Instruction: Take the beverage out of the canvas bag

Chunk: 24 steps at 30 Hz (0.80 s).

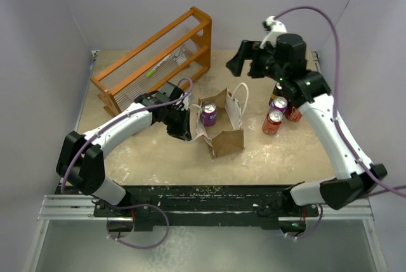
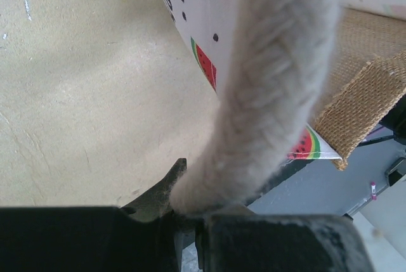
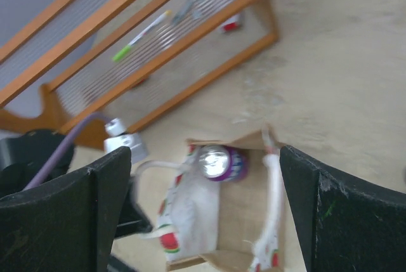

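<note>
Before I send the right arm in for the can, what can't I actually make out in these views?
- Top view: the purple can shows only its upper end; the canvas bag walls hide its body.
- Left wrist view: the white handle, close to the lens, blocks the bag's inside.
- Right wrist view: blurred; items in the orange rack unidentifiable.
- Top view: right arm partly covers the cans outside the bag; count unclear.

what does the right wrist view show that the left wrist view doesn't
Only right wrist: the purple can inside the bag, the rack behind it, and the open right gripper. Only left wrist: a close look at the left gripper shut on a white handle. Both: the bag's watermelon-print panel and the table.
</note>
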Tool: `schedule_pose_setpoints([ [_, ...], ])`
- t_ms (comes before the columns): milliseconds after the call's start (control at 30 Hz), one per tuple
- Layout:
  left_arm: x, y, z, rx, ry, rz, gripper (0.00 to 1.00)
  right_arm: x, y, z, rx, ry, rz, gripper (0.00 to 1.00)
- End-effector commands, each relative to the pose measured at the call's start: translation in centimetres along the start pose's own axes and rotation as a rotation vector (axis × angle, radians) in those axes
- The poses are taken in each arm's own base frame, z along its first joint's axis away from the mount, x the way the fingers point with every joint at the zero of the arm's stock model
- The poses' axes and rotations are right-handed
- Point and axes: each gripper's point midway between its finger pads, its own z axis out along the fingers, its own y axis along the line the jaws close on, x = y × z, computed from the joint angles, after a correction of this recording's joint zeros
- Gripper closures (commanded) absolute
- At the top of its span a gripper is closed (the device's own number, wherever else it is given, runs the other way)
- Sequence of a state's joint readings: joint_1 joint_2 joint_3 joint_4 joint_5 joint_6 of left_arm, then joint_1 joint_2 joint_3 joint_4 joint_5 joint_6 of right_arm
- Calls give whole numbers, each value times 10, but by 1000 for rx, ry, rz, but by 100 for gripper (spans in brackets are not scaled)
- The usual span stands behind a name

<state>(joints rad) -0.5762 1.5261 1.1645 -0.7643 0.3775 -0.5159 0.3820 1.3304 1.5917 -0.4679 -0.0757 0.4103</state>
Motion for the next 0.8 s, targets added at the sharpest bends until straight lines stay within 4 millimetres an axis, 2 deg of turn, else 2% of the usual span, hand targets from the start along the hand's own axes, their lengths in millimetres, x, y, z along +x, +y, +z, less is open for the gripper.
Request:
schedule_pose_setpoints([
  [0, -8, -5, -9, 13, -49, -2, 100, 24, 78, 13, -251, 110, -112, 0],
  [67, -8, -6, -9, 9, -53, -10, 100, 45, 95, 23, -274, 166, -166, 0],
  [167, -8, -5, -8, 7, -54, -18, 100, 74, 104, 37, -282, 252, -189, 0],
  [333, -9, -2, -3, -7, -40, -25, 100, 119, 108, 53, -250, 366, -297, 0],
  [533, -14, -1, 2, -18, -26, -25, 100, 181, 97, 67, -206, 570, -420, 0],
  [633, -12, 1, 6, -21, -13, -28, 100, 199, 92, 69, -202, 659, -449, 0],
  [767, -10, 3, 9, -26, 1, -34, 100, 208, 85, 73, -196, 668, -471, 0],
])
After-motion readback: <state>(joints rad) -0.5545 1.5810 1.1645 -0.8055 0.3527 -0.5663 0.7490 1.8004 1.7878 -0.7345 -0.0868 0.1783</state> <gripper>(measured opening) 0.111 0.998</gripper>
